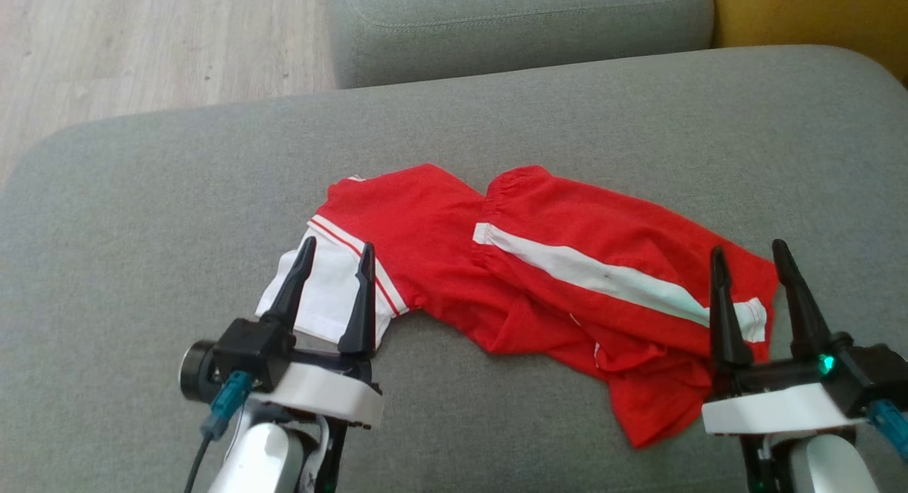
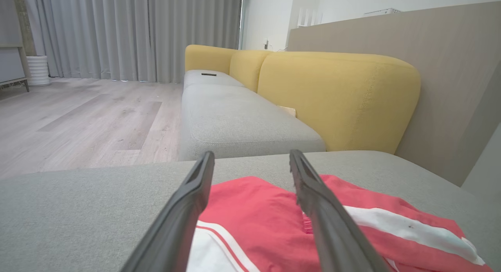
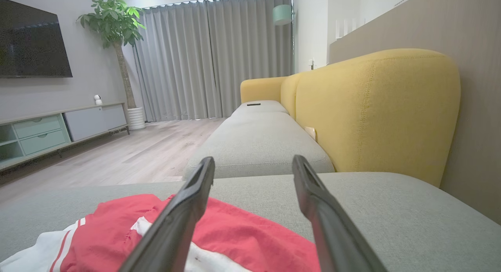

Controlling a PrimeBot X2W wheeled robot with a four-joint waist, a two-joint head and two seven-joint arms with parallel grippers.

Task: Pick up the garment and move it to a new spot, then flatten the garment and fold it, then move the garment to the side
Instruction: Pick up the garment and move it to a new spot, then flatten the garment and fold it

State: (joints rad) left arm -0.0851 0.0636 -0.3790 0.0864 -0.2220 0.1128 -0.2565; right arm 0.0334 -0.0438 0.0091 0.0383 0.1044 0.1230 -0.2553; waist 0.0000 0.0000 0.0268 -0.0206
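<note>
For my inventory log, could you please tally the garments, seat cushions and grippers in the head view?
Red fabric garment with white stripes: 1
Grey fabric sofa seat cushions, near and far: 2
Dark two-finger grippers, left gripper and right gripper, both open: 2
Total: 5

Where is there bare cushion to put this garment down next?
Widest bare patch: the seat cushion left of the red garment, out to its rounded edge. Another band lies behind the garment, toward the neighbouring cushion. Crowded: centre and right, with the left gripper and right gripper over the garment's ends.
</note>
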